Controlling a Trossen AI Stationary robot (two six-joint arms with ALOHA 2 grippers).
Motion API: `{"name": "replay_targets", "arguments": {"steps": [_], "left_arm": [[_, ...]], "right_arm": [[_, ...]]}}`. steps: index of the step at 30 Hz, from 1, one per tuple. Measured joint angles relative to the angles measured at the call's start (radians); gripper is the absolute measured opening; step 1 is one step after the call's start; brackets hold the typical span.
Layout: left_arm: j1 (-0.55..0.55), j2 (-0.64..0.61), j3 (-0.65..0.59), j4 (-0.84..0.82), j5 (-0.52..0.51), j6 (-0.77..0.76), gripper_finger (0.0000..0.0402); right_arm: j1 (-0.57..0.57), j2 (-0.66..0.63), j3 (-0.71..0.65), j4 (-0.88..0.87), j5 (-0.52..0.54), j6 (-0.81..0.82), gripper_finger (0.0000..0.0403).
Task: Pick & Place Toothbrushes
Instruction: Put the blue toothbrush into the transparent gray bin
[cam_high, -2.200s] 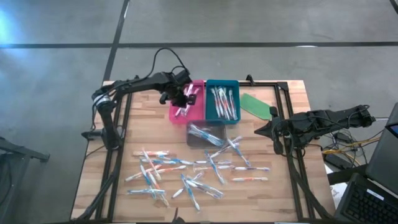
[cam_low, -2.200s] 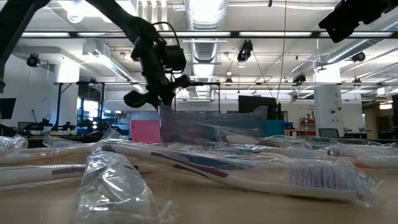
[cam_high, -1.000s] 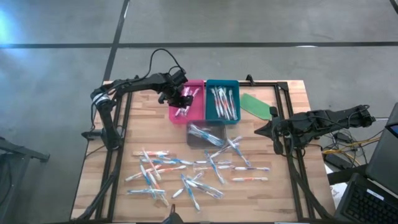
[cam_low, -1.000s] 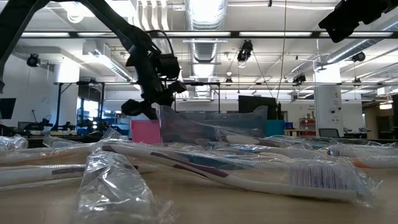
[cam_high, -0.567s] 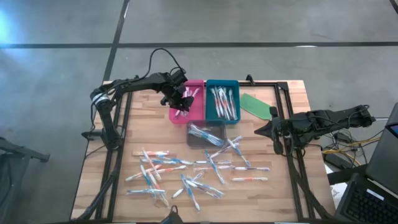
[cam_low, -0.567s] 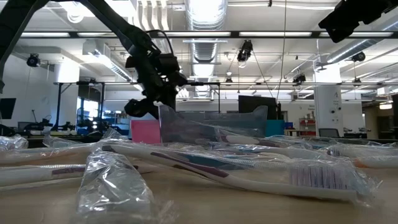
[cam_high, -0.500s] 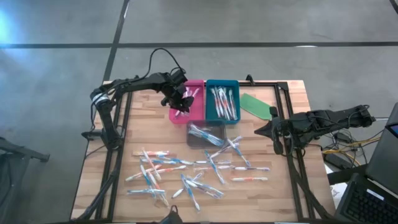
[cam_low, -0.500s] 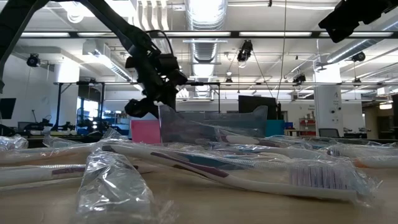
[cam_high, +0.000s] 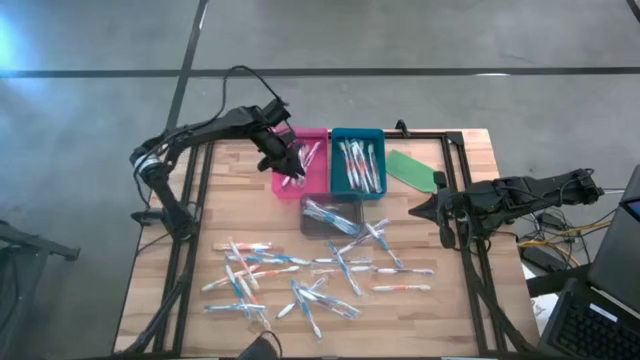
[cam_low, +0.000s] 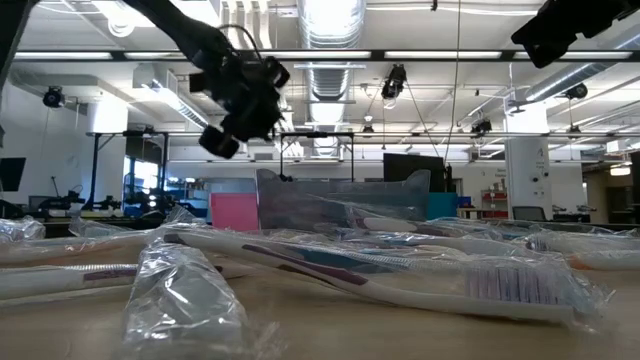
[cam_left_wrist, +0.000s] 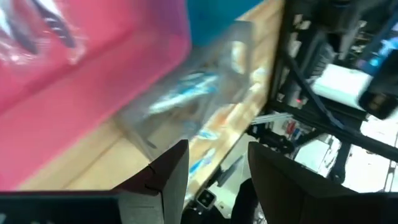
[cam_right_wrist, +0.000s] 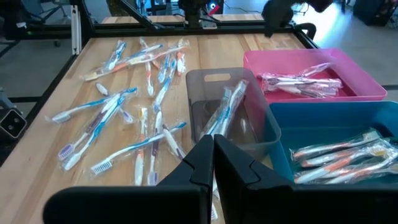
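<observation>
Pink tray (cam_high: 318, 170), blue tray (cam_high: 357, 163) and grey tray (cam_high: 330, 215) each held toothbrushes (cam_high: 300, 280); most lay loose on counter (cam_high: 460, 290). Left gripper (cam_high: 285, 165) above pink tray, fingers spread, empty; right gripper (cam_high: 425, 210) waited, fingers together.

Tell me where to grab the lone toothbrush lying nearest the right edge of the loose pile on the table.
Take that toothbrush by the middle of its handle, coming straight down from above. It lies flat on the table, running left to right, with bare wood on both long sides, so the fingers should straddle it front to back. Its clear wrapper may slip, so close firmly.
</observation>
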Motion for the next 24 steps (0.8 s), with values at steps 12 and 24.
{"name": "replay_targets", "arguments": {"steps": [12, 24], "left_arm": [[-0.002, -0.333, 0.0, 0.012, -0.094, 0.058, 0.017], [-0.034, -0.569, -0.004, 0.072, -0.406, 0.307, 0.017]], "right_arm": [[0.0, 0.0, 0.0, 0.068, 0.0, 0.083, 0.0008], [0.0, 0.029, 0.0, 0.267, -0.001, 0.072, 0.0008]]}}
